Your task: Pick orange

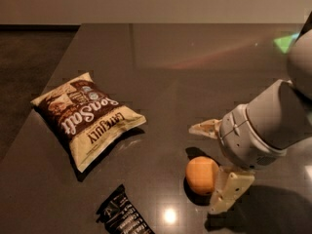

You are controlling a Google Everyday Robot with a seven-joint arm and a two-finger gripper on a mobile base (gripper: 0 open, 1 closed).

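Bearing it all, the tabletop [170, 57] is holding a bag [87, 117] well left of the pincer [207, 165], which is hovering low, fingers [229, 194] apart, the orange [201, 175] sitting between them beside the nearer one; a wrapper [123, 216] is lying below-left.

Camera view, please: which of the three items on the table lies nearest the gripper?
The orange: it sits right by the gripper, between its open fingers, while the chip bag and black wrapper lie farther off.
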